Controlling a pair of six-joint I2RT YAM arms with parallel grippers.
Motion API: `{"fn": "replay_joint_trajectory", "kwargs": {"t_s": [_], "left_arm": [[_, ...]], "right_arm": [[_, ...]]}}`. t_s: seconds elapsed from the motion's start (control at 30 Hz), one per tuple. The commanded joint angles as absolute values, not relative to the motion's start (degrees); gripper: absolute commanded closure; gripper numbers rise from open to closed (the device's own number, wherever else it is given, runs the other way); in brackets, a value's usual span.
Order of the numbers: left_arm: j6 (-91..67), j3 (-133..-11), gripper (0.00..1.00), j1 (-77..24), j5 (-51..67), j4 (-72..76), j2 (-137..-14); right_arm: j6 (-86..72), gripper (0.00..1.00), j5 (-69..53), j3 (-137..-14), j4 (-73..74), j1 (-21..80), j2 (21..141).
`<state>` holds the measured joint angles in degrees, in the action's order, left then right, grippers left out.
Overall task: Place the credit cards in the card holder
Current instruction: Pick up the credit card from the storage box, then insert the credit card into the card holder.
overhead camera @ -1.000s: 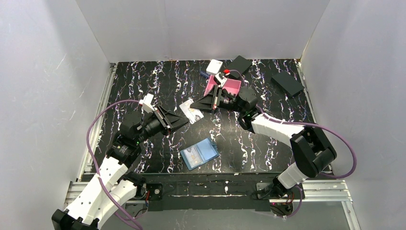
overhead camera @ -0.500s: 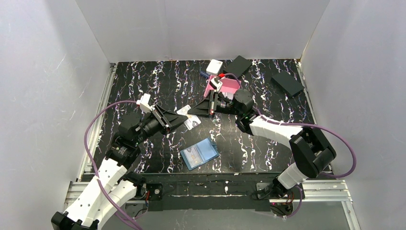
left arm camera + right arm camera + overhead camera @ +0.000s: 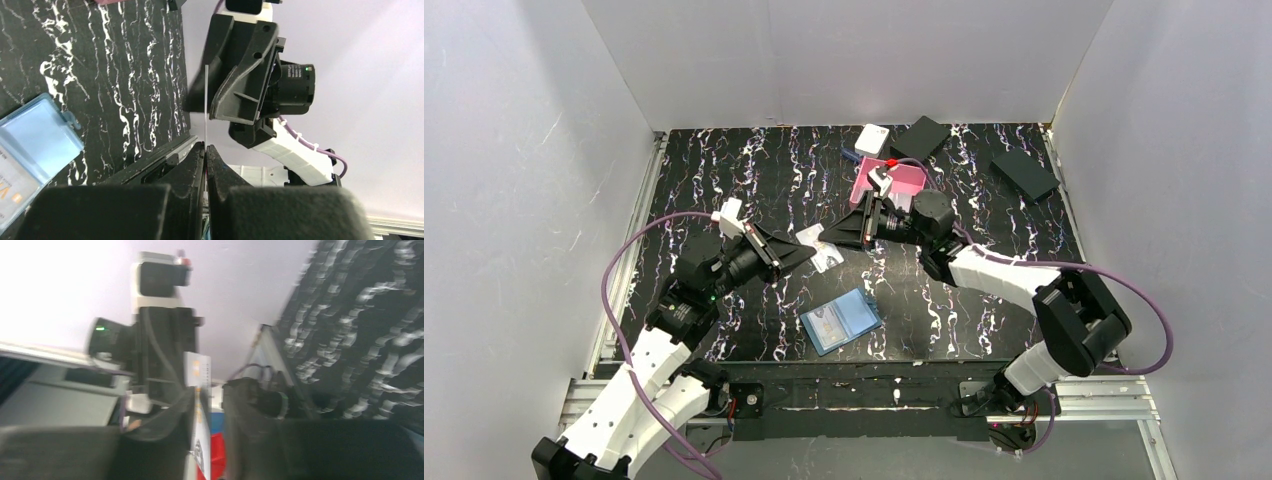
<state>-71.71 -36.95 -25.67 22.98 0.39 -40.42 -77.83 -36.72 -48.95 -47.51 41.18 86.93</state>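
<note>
The card holder (image 3: 841, 321) lies before the credit card (image 3: 828, 257) (tray (image 3: 904, 179) behind, rightward).

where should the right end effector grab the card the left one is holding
The free end of the card, poking out past the left end effector that is shut on its other end. Come head-on from the opposite side, one finger on each flat face: it is thin and held in the air. The right end effector looks open around it.
</note>
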Motion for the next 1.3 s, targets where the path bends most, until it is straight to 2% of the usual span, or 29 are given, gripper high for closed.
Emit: {"fn": "replay_joint_trajectory", "kwargs": {"t_s": [0.0, 0.17, 0.23, 0.37, 0.5, 0.57, 0.73, 0.87, 1.0, 1.17, 1.27], "left_arm": [[-67.7, -36.8, 1.0, -25.9, 21.4, -7.5, -40.4], [-67.5, -29.8, 1.0, -28.2, 20.0, -9.3, -39.0], [-67.3, -27.8, 1.0, -30.3, 18.7, -9.1, -39.5], [-66.3, -25.4, 1.0, -35.5, 14.2, -7.3, -42.4], [-67.0, -22.3, 1.0, -37.8, 12.5, -2.8, -45.4], [-68.4, -20.2, 1.0, -38.2, 13.0, -0.5, -47.0], [-68.5, -17.0, 1.0, -39.5, 11.1, 0.6, -47.3], [-67.9, -15.5, 1.0, -39.5, 10.1, 0.4, -45.5], [-67.5, -15.0, 1.0, -39.6, 9.9, 0.4, -46.0], [-66.3, -16.0, 1.0, -39.6, 10.5, 0.4, -48.2], [-66.0, -16.5, 1.0, -39.6, 10.5, 0.4, -49.4]], "right_arm": [[-55.8, 0.54, -36.2, -50.5, -21.5, 37.1, 84.1], [-29.8, 0.44, -34.5, -53.2, 6.9, 32.4, 84.1], [-24.2, 0.45, -36.7, -53.1, 11.8, 32.4, 85.6], [-20.4, 0.51, -38.2, -49.7, 13.7, 33.8, 87.9], [-18.8, 0.5, -36.5, -47.6, 13.0, 35.2, 88.5], [-17.7, 0.46, -35.3, -47.5, 13.4, 35.9, 89.2], [-13.9, 0.28, -27.2, -48.4, 16.6, 39.5, 89.5], [-15.2, 0.23, -22.9, -47.4, 14.8, 41.4, 89.8], [-17.5, 0.26, -19.3, -45.4, 11.3, 41.9, 90.5], [-19.5, 0.37, -17.9, -44.2, 8.4, 42.3, 90.6], [-19.4, 0.38, -16.3, -43.8, 8.0, 42.6, 90.7]]}}
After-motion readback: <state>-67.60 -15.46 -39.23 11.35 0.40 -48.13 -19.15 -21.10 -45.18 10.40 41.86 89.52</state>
